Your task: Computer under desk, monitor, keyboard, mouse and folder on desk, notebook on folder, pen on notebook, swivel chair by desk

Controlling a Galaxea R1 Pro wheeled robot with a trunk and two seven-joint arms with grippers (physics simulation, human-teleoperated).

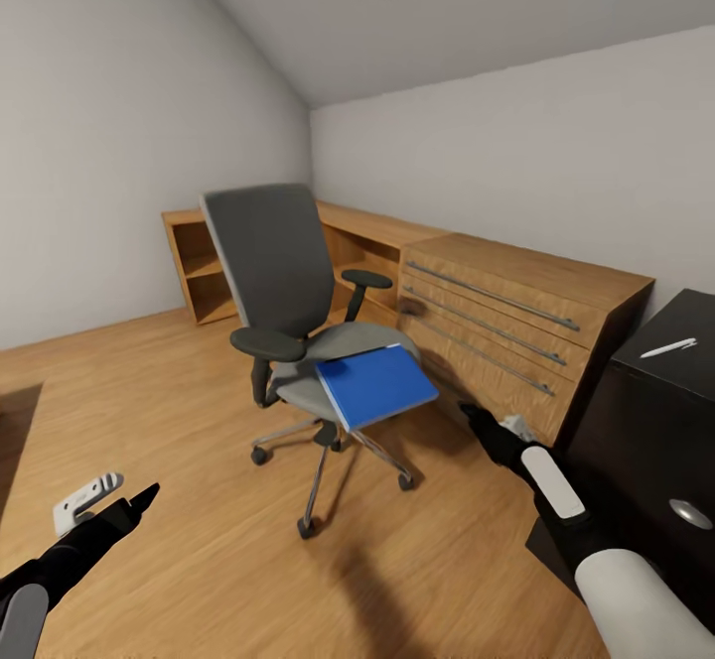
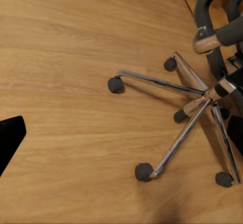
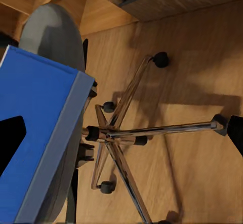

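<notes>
While the folder (image 1: 377,385) lies on the seat of the swivel chair (image 1: 288,292), overhanging its front edge with one corner out past the padding, that part of the job is not yet done, and I judge the whole task to be at an early stage. Going from the left: the left gripper (image 1: 124,505) hangs low over bare wooden floor (image 1: 179,411), well apart from the chair, and whether its fingers are apart or together I cannot tell; its wrist camera looks down on the chrome star base (image 2: 195,105) and casters. The chair stands in the middle of the room, away from the desk (image 1: 660,411). The right gripper (image 1: 475,415) reaches toward the folder's near side, close to it but not on it, with nothing held; its spread I cannot tell either, though its wrist view looks over the blue cover (image 3: 35,133). Behind stands a light wooden drawer unit (image 1: 516,327), which narrows the room for turning the chair. At the right edge, the pen (image 1: 667,347) lies on the black drawer cabinet. Chair legs spread wide under the folder and may snag an approach.
</notes>
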